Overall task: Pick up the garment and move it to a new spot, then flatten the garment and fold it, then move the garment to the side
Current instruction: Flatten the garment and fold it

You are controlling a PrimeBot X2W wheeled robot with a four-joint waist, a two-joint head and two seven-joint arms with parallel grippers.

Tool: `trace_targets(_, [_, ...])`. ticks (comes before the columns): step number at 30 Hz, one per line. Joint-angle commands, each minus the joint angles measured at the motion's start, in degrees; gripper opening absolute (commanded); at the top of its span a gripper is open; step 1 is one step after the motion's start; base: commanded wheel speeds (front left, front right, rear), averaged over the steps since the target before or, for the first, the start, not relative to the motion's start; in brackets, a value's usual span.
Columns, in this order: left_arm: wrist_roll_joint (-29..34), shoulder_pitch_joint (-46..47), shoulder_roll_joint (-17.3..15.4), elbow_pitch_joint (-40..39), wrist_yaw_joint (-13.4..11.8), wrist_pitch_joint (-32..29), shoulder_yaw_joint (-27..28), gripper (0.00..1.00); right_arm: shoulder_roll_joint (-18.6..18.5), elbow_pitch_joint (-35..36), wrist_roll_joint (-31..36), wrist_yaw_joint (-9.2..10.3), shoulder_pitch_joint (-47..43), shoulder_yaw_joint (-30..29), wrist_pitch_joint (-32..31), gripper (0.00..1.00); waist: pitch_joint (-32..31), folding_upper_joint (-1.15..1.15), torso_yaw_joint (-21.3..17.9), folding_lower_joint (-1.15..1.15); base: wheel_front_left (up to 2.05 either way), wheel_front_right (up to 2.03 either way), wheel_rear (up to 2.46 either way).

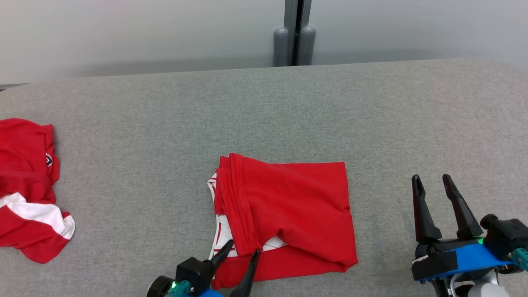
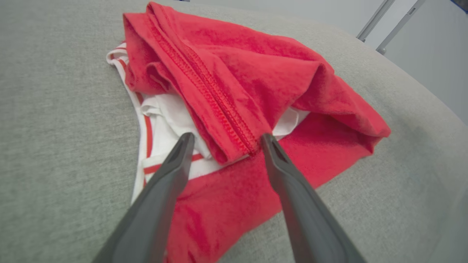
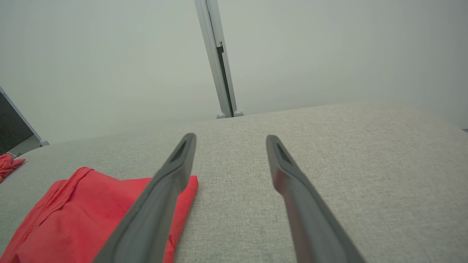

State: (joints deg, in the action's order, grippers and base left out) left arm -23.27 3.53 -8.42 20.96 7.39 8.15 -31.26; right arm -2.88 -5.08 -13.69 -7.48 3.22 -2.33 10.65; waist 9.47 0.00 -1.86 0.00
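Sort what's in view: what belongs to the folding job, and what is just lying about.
Job: folded garment, centre; left gripper, open at its near edge; right gripper, open, off to its right.
Lying about: crumpled garment, left edge of the table; post behind it.

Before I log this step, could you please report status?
Left pincer open, tips over near-left edge of folded garment. Right pincer open, apart on its right. Second red garment crumpled far left, not in the way.
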Motion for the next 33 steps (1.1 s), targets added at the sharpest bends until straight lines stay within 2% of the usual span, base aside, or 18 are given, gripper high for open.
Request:
trace_targets(1, [-0.23, 1.27, 0.01, 0.49, 0.12, 0.52, -0.46, 1.0, -0.02, -0.27, -0.24, -0.04, 0.78, -0.09, 0.12, 1.0, 0.09, 0.0, -0.14, 0.0, 0.0, 0.0, 0.0])
trace_targets(2, [-0.44, 1.62, 0.11, 0.89, 0.12, 0.7, -0.8, 1.0, -0.02, -0.33, -0.23, -0.04, 0.93, -0.11, 0.16, 1.0, 0.15, 0.0, -0.22, 0.0, 0.0, 0.0, 0.0])
trace_targets(3, [-0.67, 2.0, 0.22, 1.29, 0.12, 0.92, -1.2, 0.96, -0.02, -0.37, -0.21, -0.04, 1.01, -0.1, 0.22, 1.0, 0.19, 0.0, -0.28, 0.0, 0.0, 0.0, 0.0])
trace_targets(4, [-1.18, 2.36, 0.38, 1.78, 0.12, 1.04, -1.73, 0.48, -0.02, -0.42, -0.19, -0.04, 0.96, -0.1, 0.3, 1.0, 0.2, 0.0, -0.32, 0.0, 0.0, 0.0, 0.0])
trace_targets(5, [-1.49, 2.79, 0.41, 2.26, 0.12, 0.97, -2.35, 0.32, -0.02, -0.48, -0.17, -0.04, 0.92, -0.09, 0.35, 1.0, 0.18, 0.0, -0.34, 0.0, 0.0, 0.0, 0.0])
trace_targets(6, [-1.7, 3.18, 0.34, 2.57, 0.12, 1.2, -2.68, 0.0, -0.02, -0.54, -0.14, -0.04, 0.86, -0.13, 0.4, 1.0, 0.15, 0.0, -0.33, 0.0, 0.0, 0.0, 0.0])
trace_targets(15, [-2.97, 2.44, -2.06, 0.86, -0.4, 3.26, -3.01, 0.0, -0.02, -1.26, 0.16, -0.04, -0.24, -1.29, 0.67, 1.0, -0.6, 0.0, 0.88, 0.0, 0.0, 0.0, 0.0])
trace_targets(22, [-4.46, -1.81, -5.07, -5.74, -2.69, 0.84, -1.53, 0.0, -0.02, -2.87, -0.32, -0.04, -0.48, -1.85, 1.0, 1.0, -0.71, 0.0, 1.89, 0.0, 0.0, 0.0, 0.0])
trace_targets(27, [-5.5, -3.15, -5.06, -6.66, -3.32, -1.63, -2.01, 0.0, -0.03, -4.55, -0.54, -0.04, -0.13, -1.97, 1.21, 1.0, -0.48, 0.0, 2.21, 0.0, 0.0, 0.0, 0.0])
trace_targets(28, [-5.22, -2.96, -5.08, -6.1, -3.4, -2.08, -2.18, 0.04, -0.03, -4.84, -0.54, -0.04, 0.05, -1.82, 1.28, 1.0, -0.52, 0.0, 2.15, 0.0, 0.0, 0.0, 0.0])
trace_targets(29, [-4.58, -2.46, -5.4, -5.75, -3.78, -1.81, -2.28, 0.73, -0.03, -5.18, -0.53, -0.04, 0.23, -1.62, 1.34, 1.0, -0.58, 0.0, 2.01, 0.0, 0.0, 0.0, 0.0])
trace_targets(30, [-4.59, -2.06, -5.21, -5.59, -4.09, -1.16, -1.99, 1.0, -0.03, -5.49, -0.47, -0.04, 0.41, -1.5, 1.38, 1.0, -0.71, 0.0, 1.86, 0.0, 0.0, 0.0, 0.0])
trace_targets(33, [-4.44, -1.36, -4.98, -6.09, -4.68, 1.08, -1.15, 1.0, -0.04, -5.88, -0.08, -0.04, 0.74, -1.77, 1.53, 1.0, -1.19, 0.0, 1.46, 0.0, 0.0, 0.0, 0.0])
